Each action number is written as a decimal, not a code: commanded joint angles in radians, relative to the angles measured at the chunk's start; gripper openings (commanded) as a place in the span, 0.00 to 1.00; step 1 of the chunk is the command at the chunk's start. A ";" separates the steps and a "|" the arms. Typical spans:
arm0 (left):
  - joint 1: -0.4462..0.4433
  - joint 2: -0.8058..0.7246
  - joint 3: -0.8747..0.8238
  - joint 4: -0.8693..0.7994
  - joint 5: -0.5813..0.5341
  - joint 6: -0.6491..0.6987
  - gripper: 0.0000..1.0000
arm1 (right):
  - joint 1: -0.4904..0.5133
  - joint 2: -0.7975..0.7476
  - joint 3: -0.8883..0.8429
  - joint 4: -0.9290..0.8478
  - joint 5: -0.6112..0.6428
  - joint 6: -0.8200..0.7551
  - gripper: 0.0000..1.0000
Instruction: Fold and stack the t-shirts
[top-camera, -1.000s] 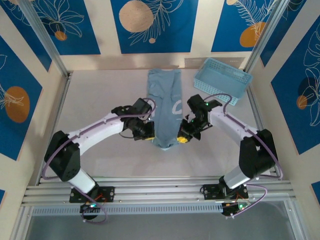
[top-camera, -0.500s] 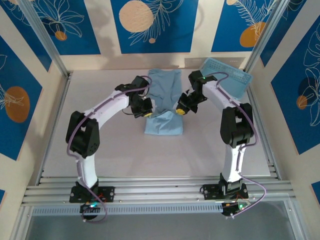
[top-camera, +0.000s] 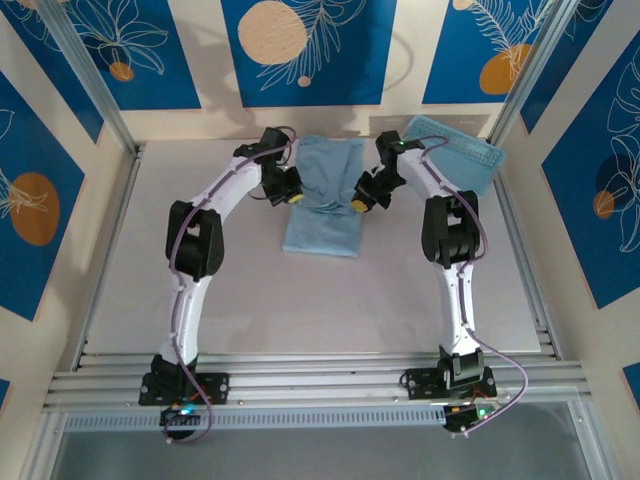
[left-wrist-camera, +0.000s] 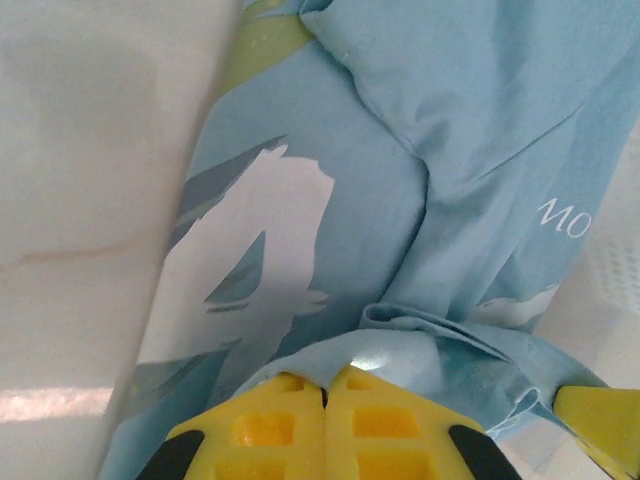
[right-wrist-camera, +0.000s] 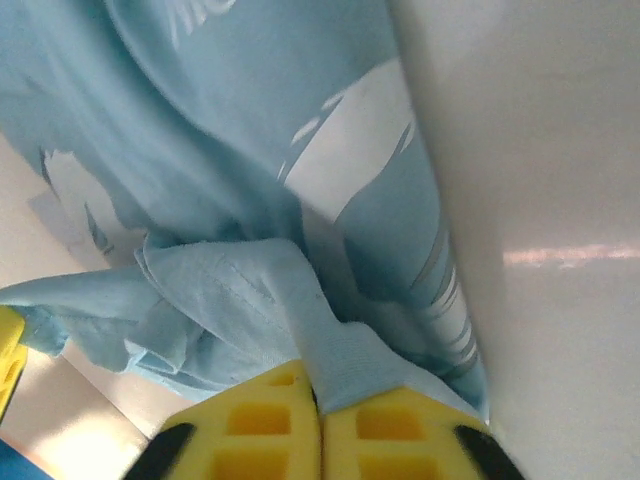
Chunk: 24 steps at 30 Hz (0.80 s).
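A light dusty-blue t-shirt (top-camera: 322, 215) lies folded over itself at the far middle of the table, white print showing in the wrist views. My left gripper (top-camera: 291, 196) is at its left edge and my right gripper (top-camera: 358, 203) at its right edge, both about midway along its length. In the left wrist view the yellow jaws of the left gripper (left-wrist-camera: 327, 375) are shut on a fold of the t-shirt (left-wrist-camera: 400, 150). The right wrist view has the right gripper (right-wrist-camera: 318, 385) shut on a hem strip of the t-shirt (right-wrist-camera: 200, 120).
A light-blue lattice basket (top-camera: 455, 160) stands at the back right, close behind the right arm. The back wall runs just beyond the shirt. Metal rails (top-camera: 320, 385) cross the near edge by the arm bases.
Both arms have stretched away from me, carrying the shirt's near end up and over toward the far end. The long hanging strip now lies as a shorter doubled rectangle.
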 joint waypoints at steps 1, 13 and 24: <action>0.020 0.061 0.103 -0.072 0.052 0.028 0.22 | -0.016 0.026 0.059 -0.024 0.001 -0.002 0.34; 0.020 -0.310 -0.415 -0.008 -0.067 0.025 0.51 | 0.002 -0.297 -0.308 0.104 0.085 -0.040 0.60; -0.010 -0.354 -0.728 0.172 0.068 -0.066 0.55 | 0.097 -0.497 -0.757 0.289 0.001 0.082 0.63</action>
